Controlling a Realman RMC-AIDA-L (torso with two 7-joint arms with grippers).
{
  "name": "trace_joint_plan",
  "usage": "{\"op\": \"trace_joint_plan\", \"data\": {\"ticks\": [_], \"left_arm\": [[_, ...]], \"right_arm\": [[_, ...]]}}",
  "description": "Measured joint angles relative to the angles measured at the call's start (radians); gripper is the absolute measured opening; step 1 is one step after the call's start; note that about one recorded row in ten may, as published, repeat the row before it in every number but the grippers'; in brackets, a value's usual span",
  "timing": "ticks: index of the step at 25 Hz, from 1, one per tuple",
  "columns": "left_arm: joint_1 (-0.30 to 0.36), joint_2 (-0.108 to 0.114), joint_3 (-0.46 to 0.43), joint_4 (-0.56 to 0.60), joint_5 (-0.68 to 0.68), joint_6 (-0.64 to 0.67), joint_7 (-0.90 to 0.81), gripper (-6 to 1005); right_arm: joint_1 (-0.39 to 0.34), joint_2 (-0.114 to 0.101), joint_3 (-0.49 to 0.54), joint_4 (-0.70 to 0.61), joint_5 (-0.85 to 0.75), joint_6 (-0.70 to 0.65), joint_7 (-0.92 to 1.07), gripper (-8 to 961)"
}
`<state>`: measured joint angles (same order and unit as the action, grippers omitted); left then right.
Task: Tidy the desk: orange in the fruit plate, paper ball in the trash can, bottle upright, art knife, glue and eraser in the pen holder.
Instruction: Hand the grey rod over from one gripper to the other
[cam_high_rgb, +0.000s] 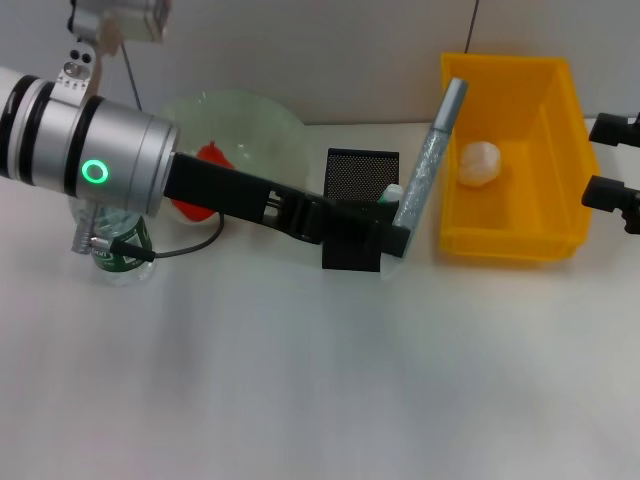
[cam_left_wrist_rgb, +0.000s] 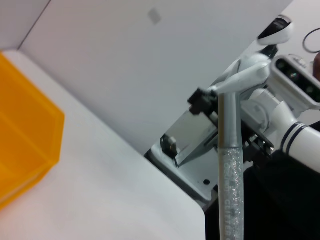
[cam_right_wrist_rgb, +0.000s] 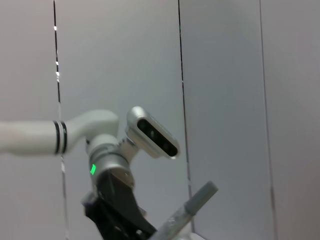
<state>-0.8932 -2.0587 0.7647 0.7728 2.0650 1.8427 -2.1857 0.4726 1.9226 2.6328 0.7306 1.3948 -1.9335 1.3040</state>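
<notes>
The left gripper clamps a slim, glittery grey glue stick just right of the black mesh pen holder; the right gripper is open.

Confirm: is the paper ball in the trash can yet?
Yes. The paper ball lies inside the yellow trash can, on its floor.

- The left arm reaches from the far left across toward the centre, its left gripper clamped on something slender.
- The right gripper is moving at the far right edge.
</notes>
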Motion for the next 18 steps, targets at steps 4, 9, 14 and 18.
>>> {"op": "trace_joint_plan", "data": {"ticks": [4,9,14,18], "left_arm": [[0.015,0.004,-0.001,0.005,-0.032,0.007,0.046,145],[0.029,0.015,0.001,0.002,-0.045,0.017,0.098,146],[0.043,0.028,-0.006,-0.002,-0.099,0.028,0.131,145],[0.043,0.029,-0.005,0.0,-0.111,0.038,0.104,145]], "right_arm": [[0.002,0.002,0.011,-0.035,0.031,-0.035,0.092,746],[0.004,0.017,0.013,-0.068,0.071,-0.018,0.258,746],[-0.003,0.029,0.011,-0.099,0.085,0.008,0.352,745],[-0.026,0.067,0.003,-0.019,0.066,0.007,0.243,745]]}}
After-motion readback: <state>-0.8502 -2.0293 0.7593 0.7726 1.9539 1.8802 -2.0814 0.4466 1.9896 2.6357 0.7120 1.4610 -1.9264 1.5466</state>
